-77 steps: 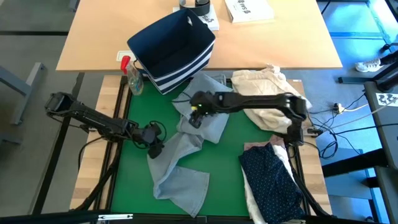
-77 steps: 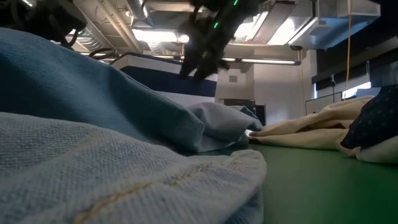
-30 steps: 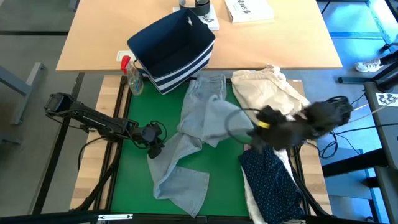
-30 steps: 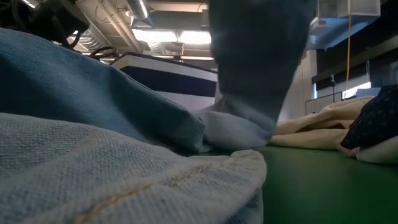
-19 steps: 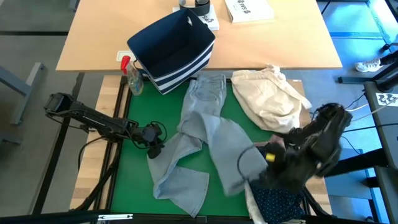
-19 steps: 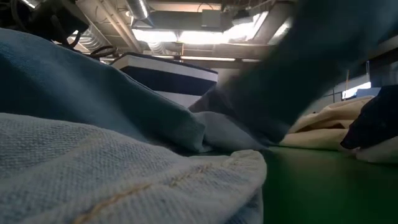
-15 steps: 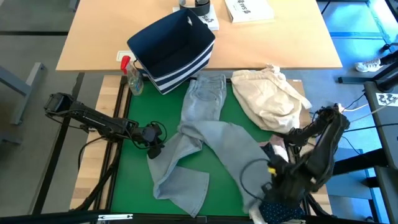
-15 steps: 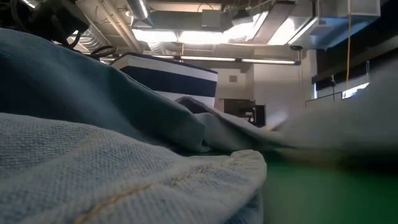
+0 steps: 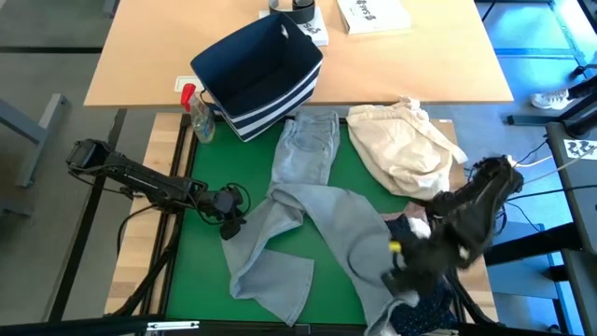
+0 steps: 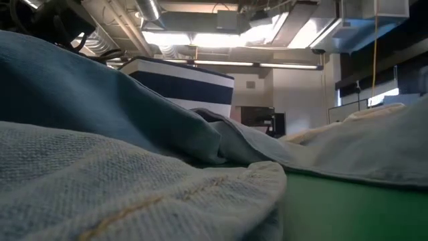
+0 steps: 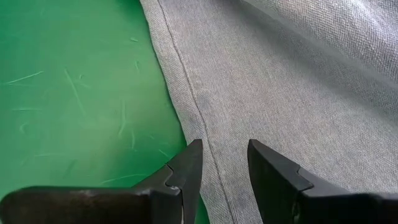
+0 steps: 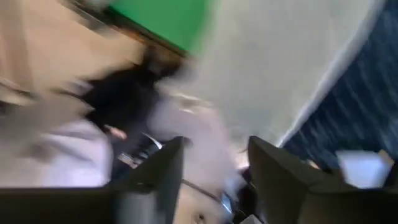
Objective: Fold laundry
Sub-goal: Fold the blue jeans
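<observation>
Your right end effector (image 9: pixel 399 269) has dragged the jeans (image 9: pixel 322 210) leg out across the navy dotted shirt (image 9: pixel 424 313) (now beneath it), fingers parted with nothing between them. Your left end effector (image 9: pixel 233 217) sits half-open on the jeans edge, the fabric just ahead, not clamped.

Both matte-black jointed arms ran black cables alongside. Left black two-finger gripper (image 11: pixel 225 163) had angular, wedge-shaped black fingers (image 11: pixel 186 168) with stepped inner faces. Right black gripper (image 9: pixel 399 271) carried a small yellow-green light just behind it.
</observation>
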